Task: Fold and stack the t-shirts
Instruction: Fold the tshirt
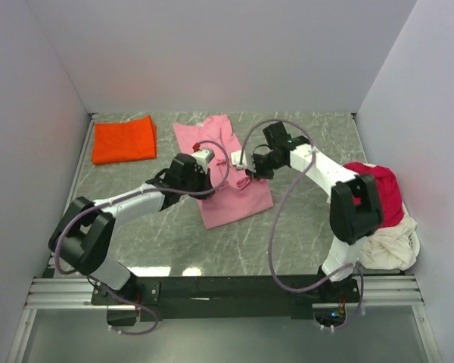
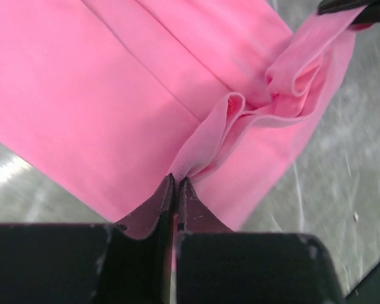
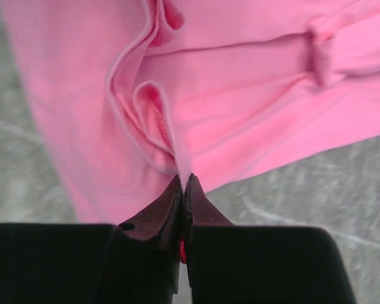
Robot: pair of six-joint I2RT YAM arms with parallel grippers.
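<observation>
A light pink t-shirt [image 1: 231, 178] lies in the middle of the table, partly folded into a long strip. My left gripper [image 1: 202, 168] is shut on a pinched fold of the pink cloth [image 2: 196, 152] at its left edge. My right gripper [image 1: 252, 168] is shut on a pinched edge of the same shirt [image 3: 177, 149] at its right side. The folded orange-red t-shirt [image 1: 123, 141] lies square at the far left. A crimson t-shirt [image 1: 390, 193] and a cream t-shirt [image 1: 391, 242] lie heaped at the right edge.
Grey marbled table top [image 1: 303, 234] with white walls on three sides. The right arm's elbow [image 1: 356, 204] stands beside the heap of shirts. A metal rail [image 1: 227, 291] runs along the near edge.
</observation>
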